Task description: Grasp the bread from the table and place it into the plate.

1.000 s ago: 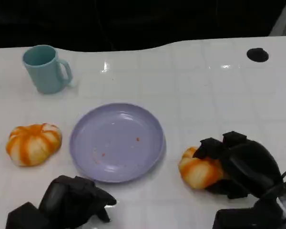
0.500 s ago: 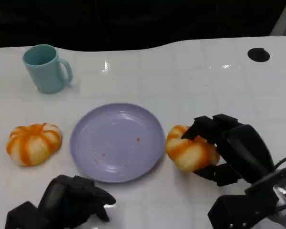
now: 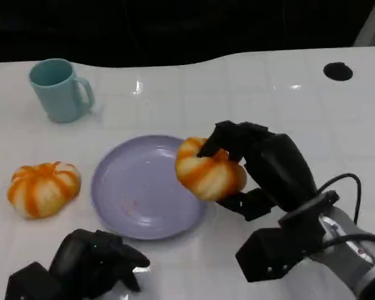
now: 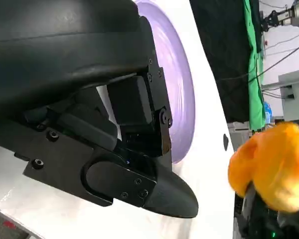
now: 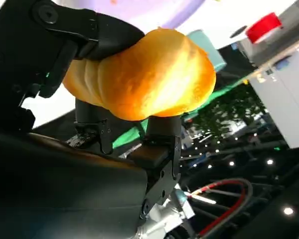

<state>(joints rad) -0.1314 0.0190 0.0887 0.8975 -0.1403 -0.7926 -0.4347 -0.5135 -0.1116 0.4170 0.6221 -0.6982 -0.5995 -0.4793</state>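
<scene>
My right hand grips an orange-and-white striped bread roll and holds it lifted over the right edge of the lilac plate. The right wrist view shows that roll clasped between the black fingers. The left wrist view catches the same roll beyond the plate. A second striped roll lies on the table left of the plate. My left hand rests on the table near the front edge, fingers curled in, holding nothing.
A teal mug stands at the back left. A small black round mark sits at the back right of the white table. A cable loops from my right forearm.
My right hand has lifted the roll off the table right of the plate and carried it left, up over the plate's right rim. The left hand stayed put.
</scene>
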